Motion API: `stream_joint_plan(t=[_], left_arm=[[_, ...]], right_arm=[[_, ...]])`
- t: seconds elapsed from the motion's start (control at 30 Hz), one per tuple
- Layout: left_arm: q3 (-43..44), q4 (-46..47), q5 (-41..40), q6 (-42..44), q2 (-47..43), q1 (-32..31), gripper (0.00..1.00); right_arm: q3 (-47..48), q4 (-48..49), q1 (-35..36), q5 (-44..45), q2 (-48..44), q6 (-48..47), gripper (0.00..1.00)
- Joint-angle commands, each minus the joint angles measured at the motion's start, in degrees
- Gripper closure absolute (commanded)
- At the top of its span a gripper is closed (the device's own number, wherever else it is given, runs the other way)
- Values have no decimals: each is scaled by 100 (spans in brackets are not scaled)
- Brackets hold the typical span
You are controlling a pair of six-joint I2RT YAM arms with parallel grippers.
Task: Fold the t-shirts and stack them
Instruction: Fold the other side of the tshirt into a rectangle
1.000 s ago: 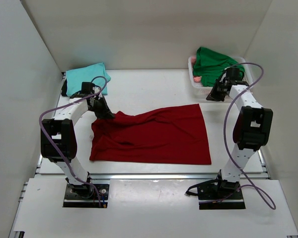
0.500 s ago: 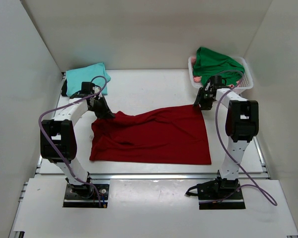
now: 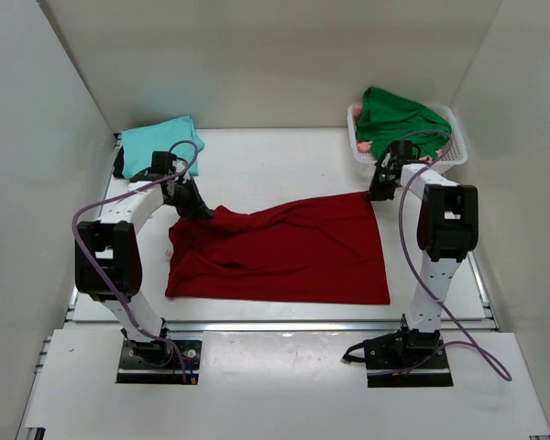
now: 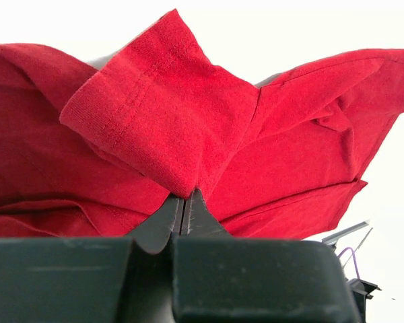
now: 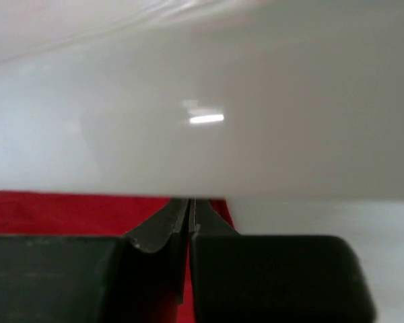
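Observation:
The dark red t-shirt [image 3: 284, 247] lies spread across the middle of the table. My left gripper [image 3: 200, 211] is shut on its far left part; in the left wrist view a fold of red cloth [image 4: 155, 114] bunches up out of the closed tips [image 4: 183, 196]. My right gripper [image 3: 374, 192] sits at the shirt's far right corner, jaws shut [image 5: 190, 200] with red cloth [image 5: 67, 212] right at the tips. A light teal t-shirt [image 3: 160, 142] lies folded at the back left. A bright green t-shirt [image 3: 394, 115] is heaped in the basket.
The white lattice basket [image 3: 454, 151] stands at the back right, just behind my right gripper. White walls close in the table on the left, back and right. Purple cables loop off both arms.
The right arm came down to the red shirt's far right corner and shut there. The left gripper and its hold stayed still.

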Motion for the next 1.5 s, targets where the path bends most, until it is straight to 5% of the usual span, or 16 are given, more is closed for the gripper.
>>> stream_joint_plan(t=[0.0, 0.2, 0.63, 0.73, 0.77, 0.83, 1.17, 1.47], left_arm=[[-2, 129, 106, -64, -279, -97, 100], [-2, 111, 115, -47, -261, -88, 100], [-28, 67, 79, -38, -262, -36, 100], [-55, 93, 123, -47, -261, -10, 100], [-46, 102, 115, -56, -270, -27, 100], [-90, 102, 124, -64, -235, -44, 100], [95, -20, 229, 50, -410, 79, 100], [-537, -38, 352, 67, -1060, 158, 100]], right_arm=[[147, 155, -182, 31, -190, -80, 100], [155, 208, -262, -135, -33, -9, 73], [367, 269, -86, -320, 275, 25, 60], [401, 199, -77, -495, 319, -9, 67], [367, 225, -94, -478, 319, -1, 83], [349, 226, -103, -487, 249, -18, 100], [243, 278, -551, -873, -550, -97, 100], [-1048, 717, -946, -1444, -1596, -71, 100]])
